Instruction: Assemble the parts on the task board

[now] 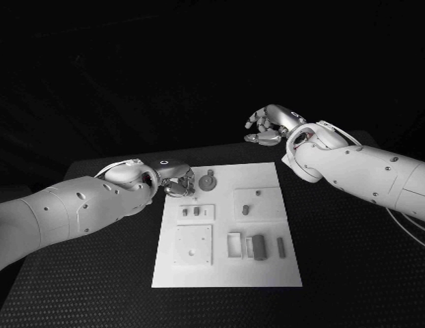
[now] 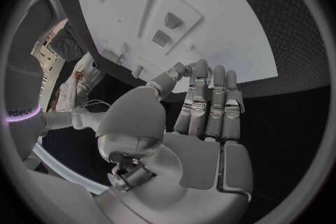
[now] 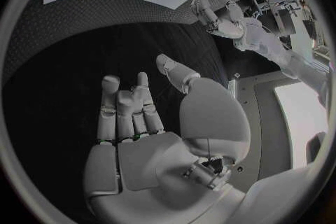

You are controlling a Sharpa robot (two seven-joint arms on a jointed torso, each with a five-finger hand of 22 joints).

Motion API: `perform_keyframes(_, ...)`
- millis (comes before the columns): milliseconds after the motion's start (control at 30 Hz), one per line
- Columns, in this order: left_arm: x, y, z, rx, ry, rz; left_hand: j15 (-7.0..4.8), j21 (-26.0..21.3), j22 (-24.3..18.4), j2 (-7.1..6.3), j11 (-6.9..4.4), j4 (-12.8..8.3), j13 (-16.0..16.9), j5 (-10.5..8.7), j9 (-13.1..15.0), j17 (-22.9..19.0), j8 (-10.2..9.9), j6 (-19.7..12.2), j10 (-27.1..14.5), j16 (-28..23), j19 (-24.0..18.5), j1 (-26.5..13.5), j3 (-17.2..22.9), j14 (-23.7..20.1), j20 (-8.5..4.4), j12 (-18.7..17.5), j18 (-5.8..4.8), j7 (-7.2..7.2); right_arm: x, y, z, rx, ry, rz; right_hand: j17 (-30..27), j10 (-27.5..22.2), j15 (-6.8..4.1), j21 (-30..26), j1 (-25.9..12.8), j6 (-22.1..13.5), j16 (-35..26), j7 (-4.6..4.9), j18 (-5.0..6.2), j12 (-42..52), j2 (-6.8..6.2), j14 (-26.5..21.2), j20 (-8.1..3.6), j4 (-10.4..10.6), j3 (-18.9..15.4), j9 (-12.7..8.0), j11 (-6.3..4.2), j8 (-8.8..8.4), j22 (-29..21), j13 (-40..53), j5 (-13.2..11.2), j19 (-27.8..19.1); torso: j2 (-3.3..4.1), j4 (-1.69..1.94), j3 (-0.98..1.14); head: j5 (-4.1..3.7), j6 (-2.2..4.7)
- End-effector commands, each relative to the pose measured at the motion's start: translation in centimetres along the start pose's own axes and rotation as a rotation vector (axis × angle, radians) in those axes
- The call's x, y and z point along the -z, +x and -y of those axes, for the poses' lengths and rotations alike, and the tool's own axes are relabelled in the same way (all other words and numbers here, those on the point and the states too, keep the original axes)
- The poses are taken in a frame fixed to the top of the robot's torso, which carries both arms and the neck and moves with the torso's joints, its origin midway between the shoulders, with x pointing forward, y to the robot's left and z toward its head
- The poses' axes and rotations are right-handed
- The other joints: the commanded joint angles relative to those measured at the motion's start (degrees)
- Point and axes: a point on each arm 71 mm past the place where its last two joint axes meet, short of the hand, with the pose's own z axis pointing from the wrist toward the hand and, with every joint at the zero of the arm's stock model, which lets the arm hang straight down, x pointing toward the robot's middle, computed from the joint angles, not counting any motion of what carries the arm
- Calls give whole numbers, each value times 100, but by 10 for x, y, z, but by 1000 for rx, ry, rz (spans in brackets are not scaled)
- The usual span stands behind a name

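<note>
Head view: left hand [image 1: 176, 183] at task board [image 1: 272, 273] far-left corner, fingers apart, empty (likewise right hand [image 1: 268, 126], beyond board).

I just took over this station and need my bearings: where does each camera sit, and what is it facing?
Head view: on the robot's head, looking down at the white rectangular task board on the black table; both white arms enter from the sides.
Left wrist view: behind the left hand, fingers apart, facing the board's edge.
Right wrist view: behind the right hand, raised and empty, facing the table.
Shared: both wrist views show the board, and the right one also shows the left hand.
</note>
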Motion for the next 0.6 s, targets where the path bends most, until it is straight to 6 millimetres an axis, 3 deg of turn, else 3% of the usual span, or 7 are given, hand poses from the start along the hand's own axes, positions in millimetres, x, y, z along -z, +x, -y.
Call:
perform_keyframes(33,-2,4,4,-38,25,-64,21,-14,9,23,17,0,3,18,97,1,3,121,21,-35,11,70,40,34,20,-22,-86,-93,0,1,-2,-3,-12,-12,3,-6,47,-19,-23,-172,-29,131,37,-14,45,2,17,-10,-36,-7,31,-21,5,8,4,-38,0,-1,1,-1,-10)
perform_keyframes(600,-1,6,-1,-52,-10,-91,29,-25,8,63,26,5,3,22,99,-4,-13,103,11,-69,-5,85,58,30,30,-49,-86,-87,0,1,-1,-4,-11,-21,3,-10,50,-21,-37,-178,-29,134,37,-13,49,-1,20,-3,-45,-13,33,-22,7,7,4,-41,0,2,-2,-3,-28)
